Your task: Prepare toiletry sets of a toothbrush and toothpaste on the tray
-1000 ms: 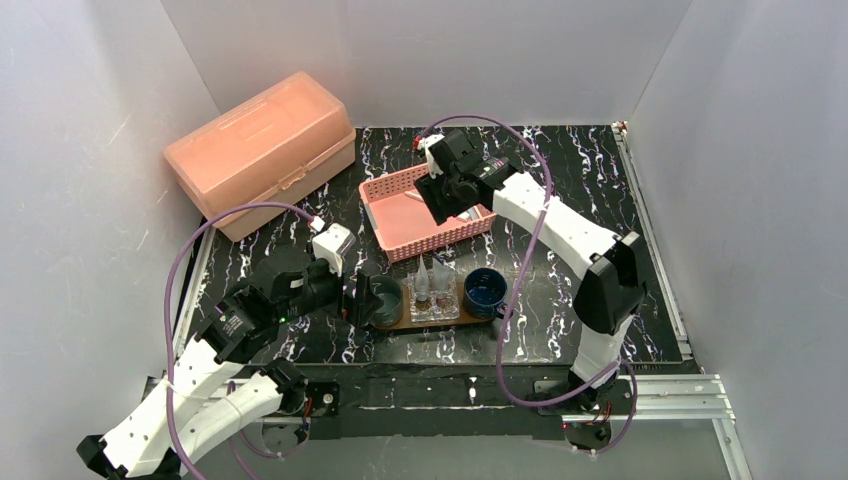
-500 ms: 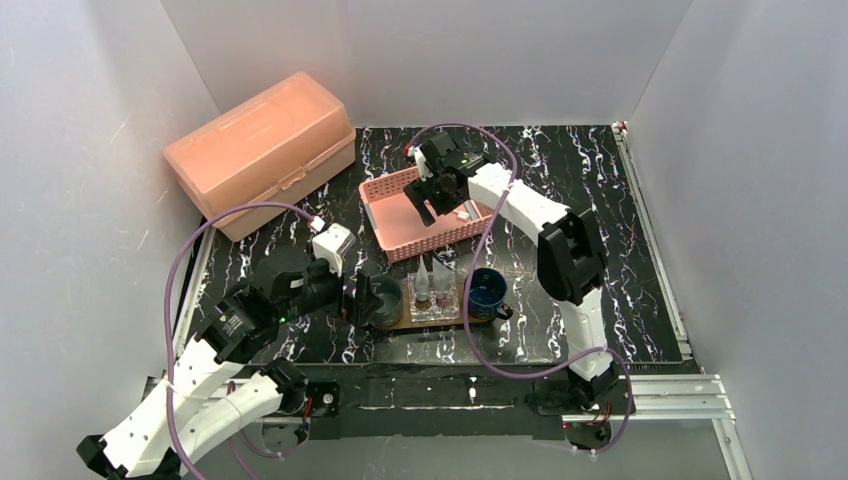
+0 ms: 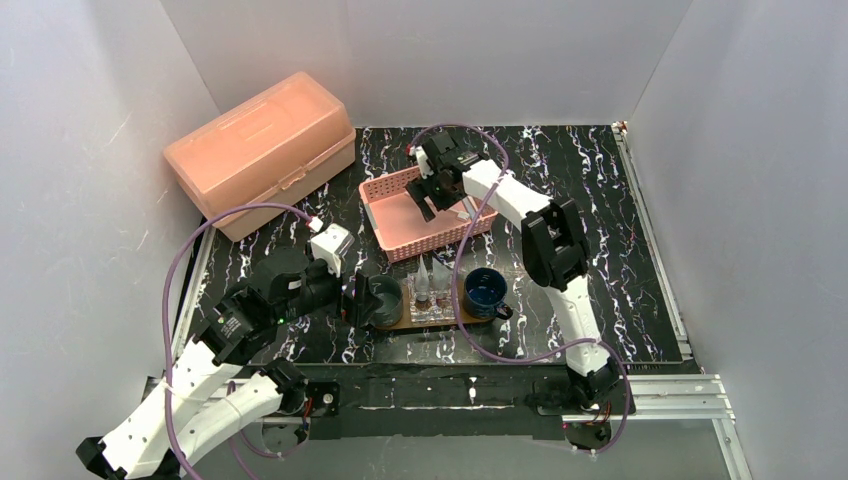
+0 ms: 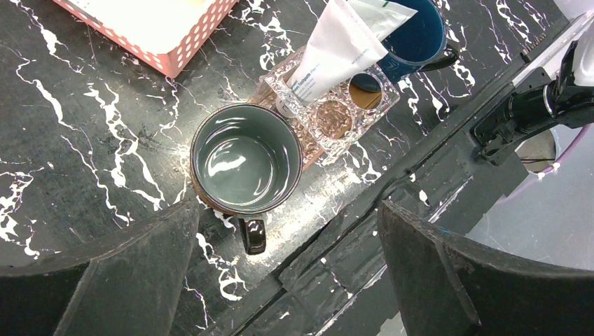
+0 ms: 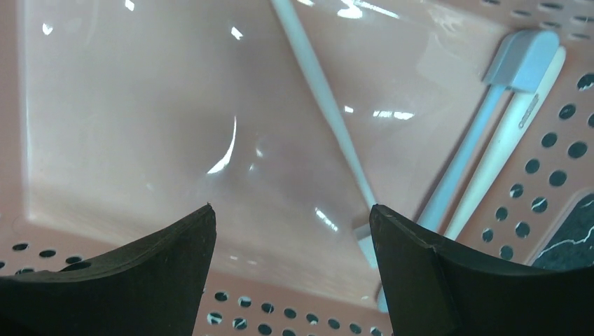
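Gleaming black marbled tabletop [image 3: 600, 180]; white walls [image 3: 450, 60]

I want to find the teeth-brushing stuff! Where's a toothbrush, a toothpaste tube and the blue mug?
toothbrush [image 5: 324, 105]: right wrist view, middle of its thin white handle.
toothpaste tube [image 4: 330, 50]: left wrist view, the tube's white body.
blue mug [image 3: 485, 290]: top view, its inside.

The tabletop [image 3: 600, 200] is black with white marble veining, the basket [image 3: 395, 185] pink with dotted holes, the lidded box [image 3: 260, 150] translucent salmon, the toothbrushes [image 5: 329, 112] white and pale blue, the toothpaste tubes [image 4: 329, 52] silvery white, one mug [image 4: 245, 157] grey-green inside, the other mug [image 3: 485, 290] deep blue.
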`<state>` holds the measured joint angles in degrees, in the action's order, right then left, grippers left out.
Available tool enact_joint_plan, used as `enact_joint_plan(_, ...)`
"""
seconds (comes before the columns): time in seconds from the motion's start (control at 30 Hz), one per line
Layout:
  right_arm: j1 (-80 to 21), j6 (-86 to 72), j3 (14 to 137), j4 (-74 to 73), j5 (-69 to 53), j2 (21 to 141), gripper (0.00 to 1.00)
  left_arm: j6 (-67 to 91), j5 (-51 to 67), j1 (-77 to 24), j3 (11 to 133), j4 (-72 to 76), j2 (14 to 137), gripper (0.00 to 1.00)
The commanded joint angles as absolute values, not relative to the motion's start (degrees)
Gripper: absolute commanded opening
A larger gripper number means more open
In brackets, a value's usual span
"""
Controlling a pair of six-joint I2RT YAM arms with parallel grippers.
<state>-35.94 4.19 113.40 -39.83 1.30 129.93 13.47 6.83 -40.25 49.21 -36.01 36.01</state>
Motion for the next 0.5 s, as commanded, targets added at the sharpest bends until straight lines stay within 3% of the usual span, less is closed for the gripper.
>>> enact_joint_plan(0.0, -35.36, 5.75, 118.12, -38.05, 0.99, 132.39, 0.89, 12.75, 7.2, -40.34, 48.87, -35.32, 35.51, 0.99)
enact_joint_plan(0.47, -34.98, 8.63, 120.28, -38.46, 2.75, 137.91, 0.85, 12.74, 7.12, -40.34, 48.87, -35.38, 35.37, 0.99)
